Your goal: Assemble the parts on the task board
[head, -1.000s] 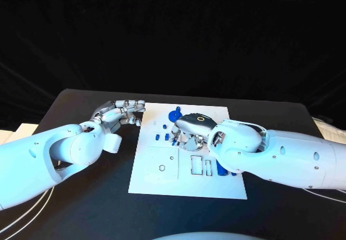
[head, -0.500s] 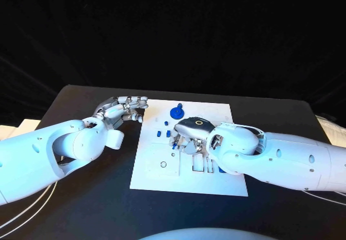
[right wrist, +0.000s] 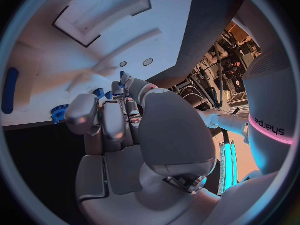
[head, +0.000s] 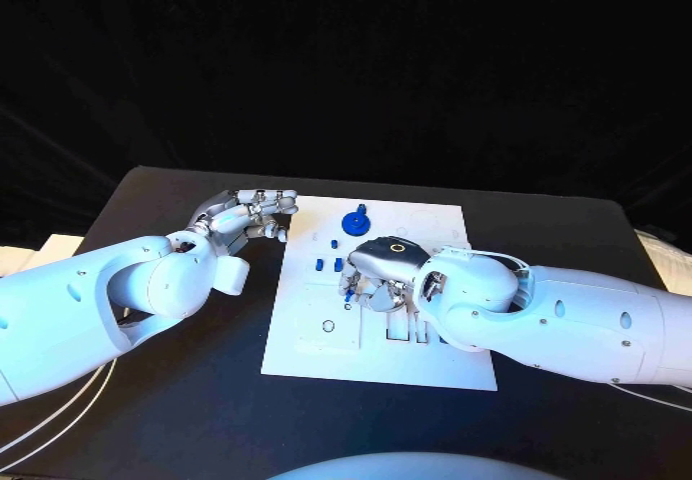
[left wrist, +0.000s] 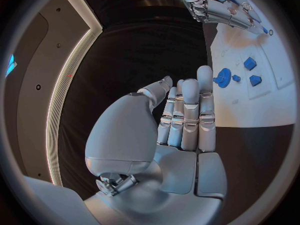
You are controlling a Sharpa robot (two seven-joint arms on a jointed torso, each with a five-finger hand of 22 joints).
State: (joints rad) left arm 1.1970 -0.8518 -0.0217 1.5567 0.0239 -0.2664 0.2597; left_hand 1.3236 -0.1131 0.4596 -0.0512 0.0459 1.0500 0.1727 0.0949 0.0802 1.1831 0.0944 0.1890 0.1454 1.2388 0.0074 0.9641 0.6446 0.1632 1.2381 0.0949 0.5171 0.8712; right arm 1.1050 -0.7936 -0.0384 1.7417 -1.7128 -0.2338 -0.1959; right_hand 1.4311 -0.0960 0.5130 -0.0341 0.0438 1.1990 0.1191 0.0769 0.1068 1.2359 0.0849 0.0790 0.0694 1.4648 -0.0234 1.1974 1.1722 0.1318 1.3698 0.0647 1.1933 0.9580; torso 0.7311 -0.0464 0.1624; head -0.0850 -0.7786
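Drift of right hand (head: 378, 272) noted vs 1 s ago: it has been moved nearer along the task board (head: 310, 345), and is now set over the board's mid section, fingers pointed down onto the plate. Part of that shift is camera motion, since the whole pic moved too.

Right hand state: fingers curled in narrow, tips bunched by a small blue part (right wrist: 99, 93) just beside the fingertips (right wrist: 124, 80) in the right wrist view. Whether that part is pinched or only touched can't be told; contact is hidden by the palm.

Left hand (head: 248, 220) little changed. It's held at the board's far left edge, fingers (left wrist: 187, 105) straight and close together, nothing in them. Touching the board edge or just beside it: can't be told.

Other parts: blue gear-like knob (head: 355, 223) stands beyond the right hand's fingers, untouched. Small blue pieces (head: 329, 265) sit between the two hands' fingertips. Dark blue bar (right wrist: 10, 90) lies on the board, well apart from the right fingertips. Empty slots (head: 330, 326) are seen nearer than the fingers.

Judgement: a seat or pick of a small part is prob in progress under the right hand, left hand held still by the board edge. Assembly is at an early-mid stage, several parts not yet seated.
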